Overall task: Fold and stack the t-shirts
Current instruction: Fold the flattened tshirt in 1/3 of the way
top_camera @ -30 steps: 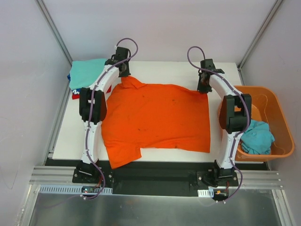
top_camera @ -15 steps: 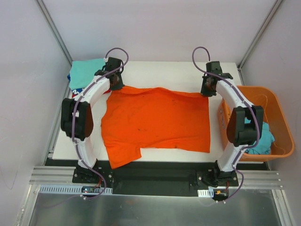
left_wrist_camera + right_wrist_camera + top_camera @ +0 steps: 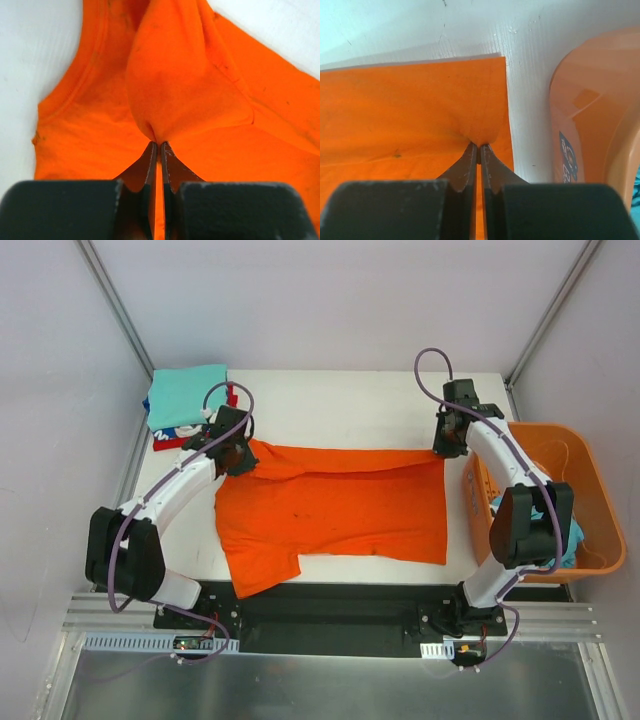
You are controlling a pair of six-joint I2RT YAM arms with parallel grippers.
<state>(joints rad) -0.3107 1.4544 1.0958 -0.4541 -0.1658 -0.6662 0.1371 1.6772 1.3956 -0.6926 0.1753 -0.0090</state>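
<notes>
The shirt is soft, matt orange cloth with faint dark specks. The table is smooth matt white, and the basket is glossy plastic.

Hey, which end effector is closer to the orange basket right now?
Right. The right end effector grips the shirt's far corner just beside the basket; the left end effector grips the opposite far corner, across the table.

left hand | pinched on orange t-shirt fold | white table
</notes>
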